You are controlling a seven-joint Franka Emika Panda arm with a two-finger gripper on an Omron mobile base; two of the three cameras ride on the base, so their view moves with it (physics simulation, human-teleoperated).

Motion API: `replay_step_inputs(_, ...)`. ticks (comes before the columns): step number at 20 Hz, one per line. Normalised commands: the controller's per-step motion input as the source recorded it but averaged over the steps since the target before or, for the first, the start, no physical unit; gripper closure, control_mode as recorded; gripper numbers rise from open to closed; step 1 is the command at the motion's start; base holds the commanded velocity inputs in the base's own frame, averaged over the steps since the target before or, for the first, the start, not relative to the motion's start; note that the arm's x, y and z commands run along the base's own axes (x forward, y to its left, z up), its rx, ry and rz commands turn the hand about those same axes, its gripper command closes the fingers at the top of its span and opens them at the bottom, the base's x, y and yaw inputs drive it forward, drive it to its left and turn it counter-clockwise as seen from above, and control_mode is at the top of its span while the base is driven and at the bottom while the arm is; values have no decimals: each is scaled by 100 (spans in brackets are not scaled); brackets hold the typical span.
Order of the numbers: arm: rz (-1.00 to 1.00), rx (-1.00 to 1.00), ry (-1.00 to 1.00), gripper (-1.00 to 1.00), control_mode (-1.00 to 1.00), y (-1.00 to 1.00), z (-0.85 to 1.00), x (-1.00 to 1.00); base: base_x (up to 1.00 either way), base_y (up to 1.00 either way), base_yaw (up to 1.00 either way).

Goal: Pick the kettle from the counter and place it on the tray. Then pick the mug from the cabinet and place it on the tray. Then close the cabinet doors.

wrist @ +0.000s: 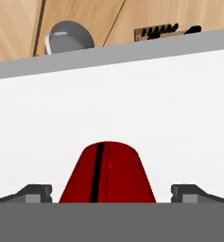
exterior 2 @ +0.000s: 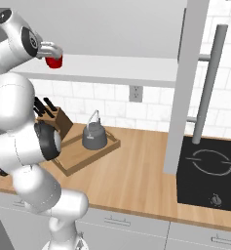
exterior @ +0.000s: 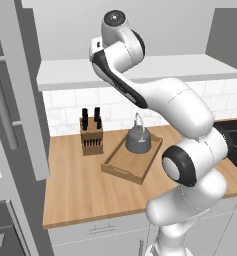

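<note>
The red mug (exterior 2: 54,62) stands on the white shelf (exterior 2: 112,66) of the open cabinet. In the hand view the mug (wrist: 107,175) sits between my two fingertips, one on each side and a little apart from it. My gripper (wrist: 111,191) is open around the mug, just above it (exterior 2: 51,50) in the right base view. The dark grey kettle (exterior: 138,139) (exterior 2: 94,135) stands upright in the wooden tray (exterior: 121,170) (exterior 2: 70,163) on the counter (exterior: 90,195). Both cabinet doors (exterior: 20,90) (exterior 2: 185,88) stand open.
A knife block (exterior: 91,132) (exterior 2: 56,117) stands behind the tray's left end. A black cooktop (exterior 2: 209,171) lies at the counter's right. The right door's bar handle (exterior 2: 209,83) hangs over the cooktop. My arm's elbow (exterior: 190,160) juts out over the counter's front.
</note>
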Motion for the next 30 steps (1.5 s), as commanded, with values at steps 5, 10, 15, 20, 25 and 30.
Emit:
replay_step_inputs(5, -3, 0, 0, -100, -100, 4, -1, -2, 0, 0, 0)
replay_step_inputs(10, -8, 0, 0, -100, -100, 0, 0, -6, 0, 0, 0)
replay_step_inputs(15, -8, 0, 0, -100, -100, 0, -5, 1, 0, 0, 0)
replay_step_inputs(20, -2, 0, 0, 100, -100, 0, -2, 5, 0, 0, 0)
replay_step_inputs(25, 0, 0, -1, 100, -100, 0, 0, 0, 0, 0, 0)
replay_step_inputs(30, 0, 0, -6, 100, -100, 0, 0, -8, 0, 0, 0)
